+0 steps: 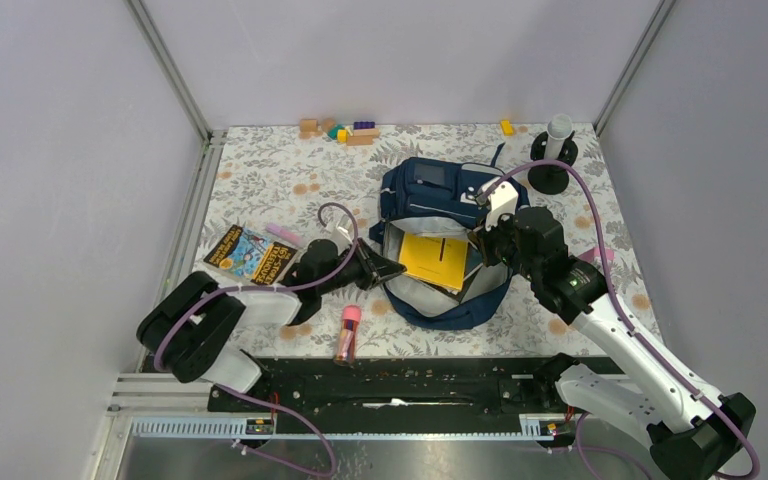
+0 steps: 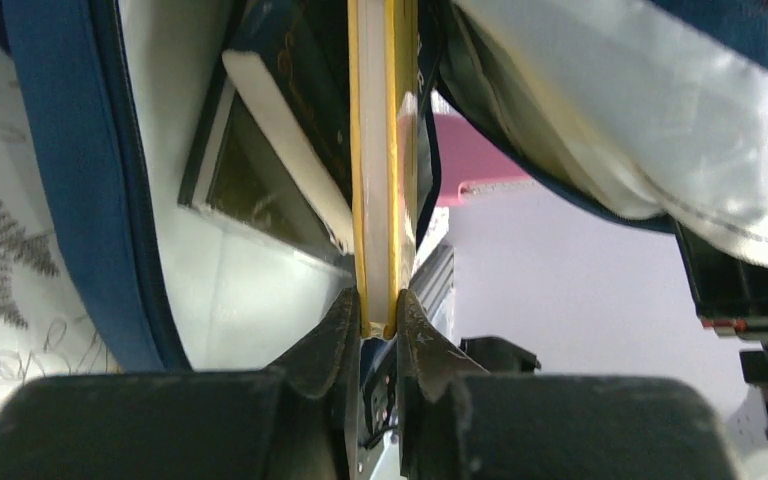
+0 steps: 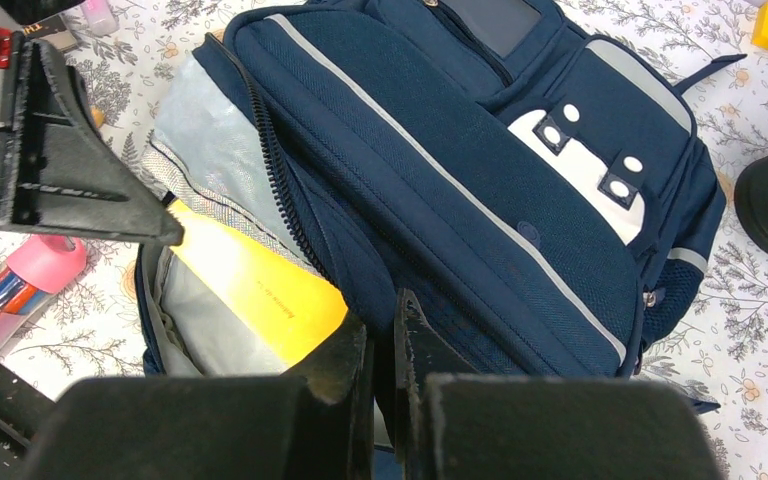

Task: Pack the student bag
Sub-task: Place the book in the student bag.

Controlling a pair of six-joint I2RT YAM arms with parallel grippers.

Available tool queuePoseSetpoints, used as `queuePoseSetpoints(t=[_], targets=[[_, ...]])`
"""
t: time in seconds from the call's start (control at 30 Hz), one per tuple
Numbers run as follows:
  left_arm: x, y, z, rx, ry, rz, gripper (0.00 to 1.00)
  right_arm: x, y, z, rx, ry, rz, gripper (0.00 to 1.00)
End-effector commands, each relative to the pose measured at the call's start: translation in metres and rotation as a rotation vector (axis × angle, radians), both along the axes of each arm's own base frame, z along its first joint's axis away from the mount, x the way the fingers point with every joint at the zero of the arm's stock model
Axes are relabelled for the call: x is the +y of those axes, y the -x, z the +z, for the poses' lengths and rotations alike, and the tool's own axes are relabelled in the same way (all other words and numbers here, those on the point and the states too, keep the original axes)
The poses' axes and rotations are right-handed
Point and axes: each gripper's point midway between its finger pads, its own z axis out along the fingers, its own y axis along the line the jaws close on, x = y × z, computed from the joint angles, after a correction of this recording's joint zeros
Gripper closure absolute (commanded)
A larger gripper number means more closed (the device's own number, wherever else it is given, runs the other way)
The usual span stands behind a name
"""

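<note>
Left jaws pinch yellow book [image 2: 378, 150] edge (inside student bag [image 3: 460, 170]).

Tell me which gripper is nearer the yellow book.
Left: the left gripper clamps the yellow book in the student bag; the right gripper pinches the bag's rim beside it.

A robotics lab test cell: blank grey walls [image 1: 60, 150] framed by aluminium posts [image 1: 168, 68], a floral-cloth table [image 1: 260, 180], and two arms [image 1: 620, 340] bolted to a black rail [image 1: 440, 385].
</note>
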Motion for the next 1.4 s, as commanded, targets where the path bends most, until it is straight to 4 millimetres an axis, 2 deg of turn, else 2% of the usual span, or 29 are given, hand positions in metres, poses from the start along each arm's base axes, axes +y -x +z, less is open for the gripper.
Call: queuePoseSetpoints(t=[0.0, 0.4, 0.67, 0.73, 0.8, 0.87, 0.93, 1.1, 1.23, 1.37], targets=[[-0.016, -0.040, 0.055, -0.194, 0.082, 0.070, 1.00, 0.007, -0.008, 0.052, -0.108, -0.115, -0.010, 1.00], [-0.044, -0.083, 0.047, -0.246, 0.000, 0.090, 1.00, 0.011, -0.009, 0.046, -0.090, -0.117, 0.000, 1.00], [-0.048, -0.101, 0.019, -0.234, -0.162, 0.085, 1.00, 0.011, -0.009, 0.045, -0.089, -0.113, 0.002, 1.00], [-0.044, -0.103, 0.011, -0.234, -0.220, 0.087, 0.90, 0.011, -0.009, 0.044, -0.087, -0.113, 0.001, 1.00], [-0.041, -0.103, 0.008, -0.244, -0.259, 0.085, 0.74, 0.011, -0.009, 0.044, -0.086, -0.113, 0.000, 1.00], [-0.039, -0.103, 0.012, -0.266, -0.280, 0.080, 0.59, 0.011, -0.009, 0.043, -0.087, -0.113, -0.001, 1.00], [-0.038, -0.102, 0.015, -0.284, -0.309, 0.065, 0.48, 0.010, -0.009, 0.043, -0.088, -0.111, -0.006, 1.00], [-0.029, -0.102, 0.030, -0.340, -0.363, 0.061, 0.38, 0.008, -0.009, 0.046, -0.097, -0.111, -0.012, 1.00], [-0.021, -0.091, 0.050, -0.397, -0.365, 0.051, 0.12, 0.006, -0.009, 0.046, -0.103, -0.109, -0.021, 1.00], [0.001, -0.077, 0.056, -0.421, -0.424, 0.069, 0.10, 0.003, -0.009, 0.046, -0.110, -0.110, -0.031, 1.00]])
